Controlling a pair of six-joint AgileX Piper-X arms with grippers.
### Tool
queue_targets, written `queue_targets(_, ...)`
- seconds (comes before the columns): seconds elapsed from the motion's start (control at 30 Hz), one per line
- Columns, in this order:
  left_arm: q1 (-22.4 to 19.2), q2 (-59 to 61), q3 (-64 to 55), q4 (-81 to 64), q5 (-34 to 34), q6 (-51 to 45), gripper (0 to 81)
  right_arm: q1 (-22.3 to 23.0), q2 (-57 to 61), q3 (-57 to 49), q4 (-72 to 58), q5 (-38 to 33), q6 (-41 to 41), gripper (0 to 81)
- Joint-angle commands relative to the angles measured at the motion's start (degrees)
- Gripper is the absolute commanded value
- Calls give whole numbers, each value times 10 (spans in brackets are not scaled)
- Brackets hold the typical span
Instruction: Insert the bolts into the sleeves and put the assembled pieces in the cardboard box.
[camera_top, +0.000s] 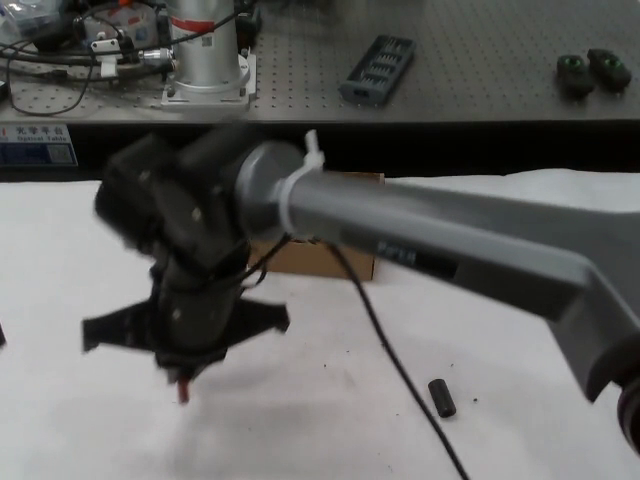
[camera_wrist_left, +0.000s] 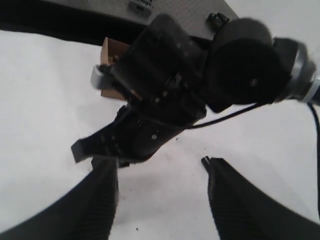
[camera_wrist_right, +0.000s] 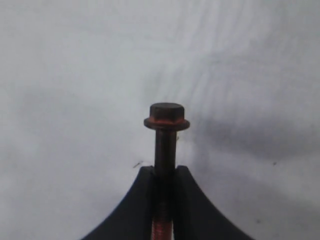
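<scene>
My right gripper (camera_wrist_right: 164, 170) is shut on a rusty hex-head bolt (camera_wrist_right: 166, 125), gripping its shank with the head sticking out past the fingertips. In the high view this gripper (camera_top: 185, 372) hangs low over the white cloth at the left, and the bolt (camera_top: 183, 392) points down. A black sleeve (camera_top: 442, 397) lies on the cloth to the right, apart from both grippers. The cardboard box (camera_top: 330, 258) stands behind, partly hidden by the grey arm. My left gripper (camera_wrist_left: 156, 162) is open with nothing between its fingers, facing the right arm's wrist housing (camera_wrist_left: 165, 90) and the box (camera_wrist_left: 112, 50).
A black cable (camera_top: 395, 365) hangs from the right arm above the cloth, between the gripper and the sleeve. Behind the cloth is a perforated bench (camera_top: 480, 80) carrying a metal column (camera_top: 205, 50), a black rack (camera_top: 378, 68) and two dark round parts (camera_top: 592, 72).
</scene>
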Motion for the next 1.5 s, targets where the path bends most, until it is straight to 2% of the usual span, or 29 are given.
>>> queue_targets(0.0, 1, -6, -50, -5, -19, 1, 400, 2, -7, 5, -19, -9, 27, 49)
queue_targets(0.13, 1, -6, -68, -5, -36, 12, 400, 3, -7, 16, -55, -60, 36, 18)
queue_targets(0.2, 1, -6, -71, -7, -36, 18, 400, 3, -7, 16, -47, -63, 36, 133)
queue_targets(0.3, 1, -6, -72, -7, -36, 18, 400, 3, -7, 16, -16, -58, 36, 354)
queue_targets(0.33, 1, -6, -72, -7, -36, 18, 400, 3, -7, 16, -1, -53, 40, 410)
queue_targets(0.37, 1, -6, -72, -7, -36, 18, 400, 3, -7, 16, 16, -51, 43, 423)
queue_targets(0.47, 1, -6, -72, -7, -49, 18, 400, 1, -13, 16, 53, -39, 28, 358)
queue_targets(0.53, 1, -6, -72, -1, -81, 14, 400, -2, -23, 16, 63, -18, -10, 319)
queue_targets(0.6, 1, 0, -72, 8, -115, 13, 400, -8, -43, 16, 67, 5, -70, 316)
queue_targets(0.73, 1, 51, -72, 8, -93, 8, 400, -30, -93, 18, 105, 96, -208, 316)
queue_targets(0.8, 1, 97, -72, 4, -79, -10, 400, -48, -121, 33, 114, 109, -241, 316)
queue_targets(1.0, -7, 265, -86, -8, -49, -9, 400, -102, -254, 193, 59, 113, -255, 316)
queue_targets(1.17, -8, 393, -133, -40, -80, 3, 400, -142, -397, 390, -31, 100, -248, 316)
queue_targets(1.33, -16, 507, -179, -27, -98, 3, 400, -157, -547, 543, -112, 93, -234, 316)
queue_targets(1.47, -39, 581, -200, 4, -123, -3, 400, -156, -621, 601, -141, 95, -234, 315)
